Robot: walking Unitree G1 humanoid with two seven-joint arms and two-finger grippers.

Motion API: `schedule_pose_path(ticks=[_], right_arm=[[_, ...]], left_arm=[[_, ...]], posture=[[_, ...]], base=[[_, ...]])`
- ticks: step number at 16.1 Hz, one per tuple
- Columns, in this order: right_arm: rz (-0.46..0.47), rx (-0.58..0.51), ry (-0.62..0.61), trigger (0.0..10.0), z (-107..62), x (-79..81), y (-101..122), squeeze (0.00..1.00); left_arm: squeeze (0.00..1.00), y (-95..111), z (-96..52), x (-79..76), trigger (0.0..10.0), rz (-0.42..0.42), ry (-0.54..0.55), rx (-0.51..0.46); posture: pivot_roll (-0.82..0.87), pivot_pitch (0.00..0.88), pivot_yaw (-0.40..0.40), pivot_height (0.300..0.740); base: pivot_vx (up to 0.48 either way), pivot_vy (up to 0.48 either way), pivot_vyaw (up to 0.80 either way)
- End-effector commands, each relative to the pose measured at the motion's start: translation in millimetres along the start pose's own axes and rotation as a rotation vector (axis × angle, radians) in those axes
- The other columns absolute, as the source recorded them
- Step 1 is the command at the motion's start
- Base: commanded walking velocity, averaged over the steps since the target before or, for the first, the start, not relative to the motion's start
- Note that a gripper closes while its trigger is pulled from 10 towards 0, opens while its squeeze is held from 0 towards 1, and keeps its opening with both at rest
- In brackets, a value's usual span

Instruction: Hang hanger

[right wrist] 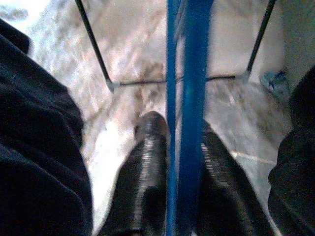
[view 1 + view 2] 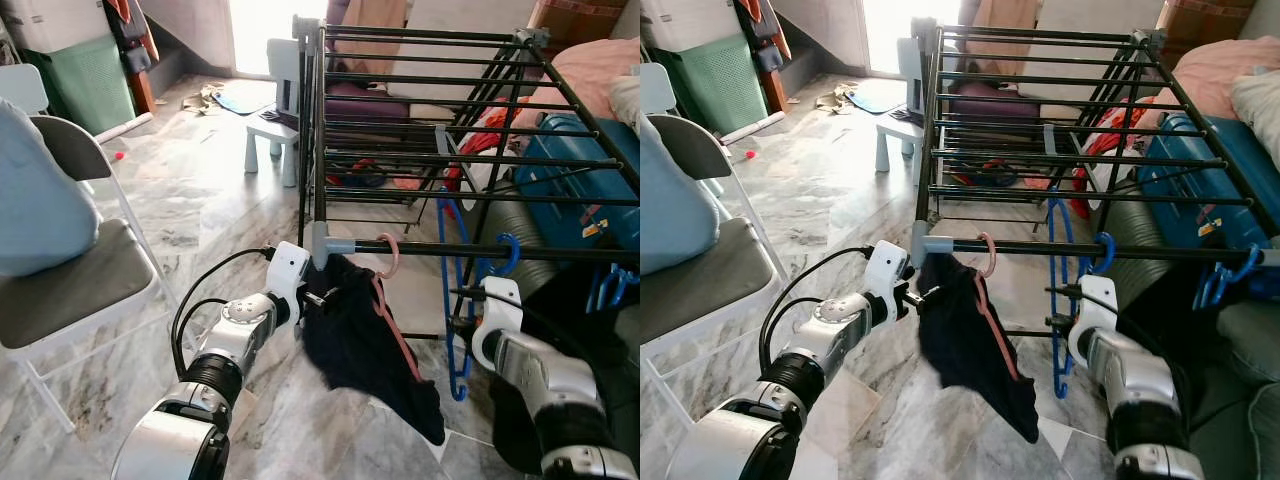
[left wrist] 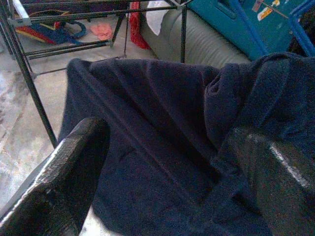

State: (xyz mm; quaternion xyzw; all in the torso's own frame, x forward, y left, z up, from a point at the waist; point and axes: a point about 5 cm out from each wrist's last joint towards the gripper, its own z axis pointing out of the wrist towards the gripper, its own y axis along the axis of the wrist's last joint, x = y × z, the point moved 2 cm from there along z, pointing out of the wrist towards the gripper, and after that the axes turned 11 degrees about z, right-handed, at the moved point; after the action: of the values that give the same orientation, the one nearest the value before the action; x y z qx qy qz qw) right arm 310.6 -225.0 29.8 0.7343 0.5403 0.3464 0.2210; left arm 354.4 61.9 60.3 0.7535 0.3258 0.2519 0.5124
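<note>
Hangers at the drying rack (image 2: 470, 100)

My right gripper (image 1: 172, 147) is clenched on the blue hanger (image 2: 458, 300); my left gripper (image 2: 322, 298), fingers spread, touches the dark garment (image 2: 365, 350) on the pink hanger (image 2: 392, 262).

Navy garment (image 2: 360, 340) (pink hanger (image 2: 392, 262)), blue hanger (image 2: 455, 300), black rack (image 2: 420, 100).

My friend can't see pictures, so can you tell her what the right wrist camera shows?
Two black fingers pinch a blue hanger that runs straight up the middle. Behind it lie a marble floor and thin black rack legs, and a dark navy garment fills one side.
</note>
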Motion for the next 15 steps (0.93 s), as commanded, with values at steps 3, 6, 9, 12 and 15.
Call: schedule_pose_path(ticks=[3,6,9,12,15], right_arm=[[-0.09,-0.073,-0.046,10.0,-5.5,-5.3,3.8,1.0],[-0.205,-0.161,-0.131,10.0,-21.7,-8.9,5.1,1.0],[-0.224,-0.189,-0.147,10.0,-31.4,-10.6,-0.3,1.0],[-0.201,-0.238,-0.137,10.0,-46.3,-9.3,-1.9,1.0],[-0.223,-0.361,-0.154,10.0,-61.9,-4.1,8.5,1.0]], left_arm=[[0.0,3.6,1.6,-1.6,10.0,0.027,0.002,-0.003],[0.0,4.1,-0.7,2.6,10.0,0.046,0.036,-0.015],[0.0,4.6,-1.1,2.1,10.0,0.051,0.039,-0.023],[0.0,8.3,-2.7,1.0,10.0,0.06,0.029,-0.052],[0.0,8.2,-4.0,0.9,10.0,0.062,0.04,-0.059]], posture=[[0.04,0.0,-0.057,0.74],[0.03,0.0,-0.049,0.74],[0.02,0.0,-0.042,0.74],[0.01,0.0,-0.045,0.74],[-0.01,0.0,-0.047,0.74]], base=[[0.0,0.0,0.0],[0.0,0.0,0.0],[0.0,0.0,0.0],[0.0,0.0,0.0],[0.0,0.0,0.0]])
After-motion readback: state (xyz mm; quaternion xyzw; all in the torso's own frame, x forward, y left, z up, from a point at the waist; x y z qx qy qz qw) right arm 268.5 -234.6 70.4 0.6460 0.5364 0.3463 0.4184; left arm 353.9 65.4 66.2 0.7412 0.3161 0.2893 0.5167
